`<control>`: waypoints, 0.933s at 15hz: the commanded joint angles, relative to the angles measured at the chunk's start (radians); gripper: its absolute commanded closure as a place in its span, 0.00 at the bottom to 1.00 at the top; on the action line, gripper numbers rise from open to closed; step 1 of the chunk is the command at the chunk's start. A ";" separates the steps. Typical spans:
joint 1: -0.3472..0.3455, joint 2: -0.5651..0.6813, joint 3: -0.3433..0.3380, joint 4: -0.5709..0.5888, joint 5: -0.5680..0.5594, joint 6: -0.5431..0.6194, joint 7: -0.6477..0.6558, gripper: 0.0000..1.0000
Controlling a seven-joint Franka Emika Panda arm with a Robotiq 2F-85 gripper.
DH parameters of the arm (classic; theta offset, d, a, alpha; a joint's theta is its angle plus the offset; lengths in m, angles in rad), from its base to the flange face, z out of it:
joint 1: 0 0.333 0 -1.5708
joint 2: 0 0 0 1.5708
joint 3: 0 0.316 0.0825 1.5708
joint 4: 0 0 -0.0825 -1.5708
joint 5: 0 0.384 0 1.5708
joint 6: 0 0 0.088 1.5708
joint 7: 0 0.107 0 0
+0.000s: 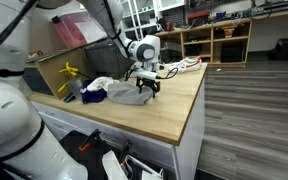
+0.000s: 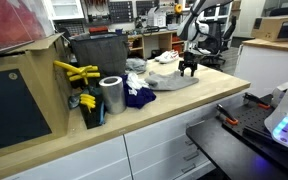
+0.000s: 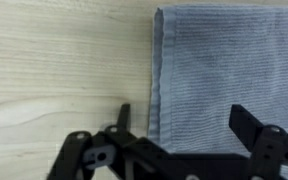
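My gripper [image 3: 181, 118] is open and empty, hovering just above a grey-blue cloth [image 3: 229, 70] that lies flat on the wooden table [image 3: 54, 70]. One finger is over the bare table just outside the cloth's hemmed edge, the other over the cloth itself. In both exterior views the gripper [image 1: 144, 86] [image 2: 189, 69] hangs low over the grey cloth [image 1: 132, 94] [image 2: 174, 80] near the table's far end.
A dark blue cloth [image 2: 139, 97] and a white cloth [image 1: 100, 84] lie beside the grey one. A metal can [image 2: 111, 96], yellow tools [image 2: 76, 72] and a dark bin [image 2: 99, 52] stand nearby. White shoes [image 1: 188, 64] lie at the table end.
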 commanded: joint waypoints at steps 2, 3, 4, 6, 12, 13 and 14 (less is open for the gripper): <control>-0.010 -0.001 0.037 -0.004 0.017 0.022 0.014 0.26; -0.011 -0.001 0.042 -0.004 0.021 0.022 0.012 0.34; -0.013 -0.002 0.044 -0.004 0.024 0.021 0.011 0.41; -0.019 -0.007 0.049 -0.007 0.033 0.019 0.005 0.57; -0.032 -0.029 0.040 -0.027 0.034 0.032 0.005 0.99; -0.034 -0.034 0.033 -0.034 0.027 0.039 0.009 1.00; -0.035 -0.037 0.025 -0.040 0.020 0.047 0.014 1.00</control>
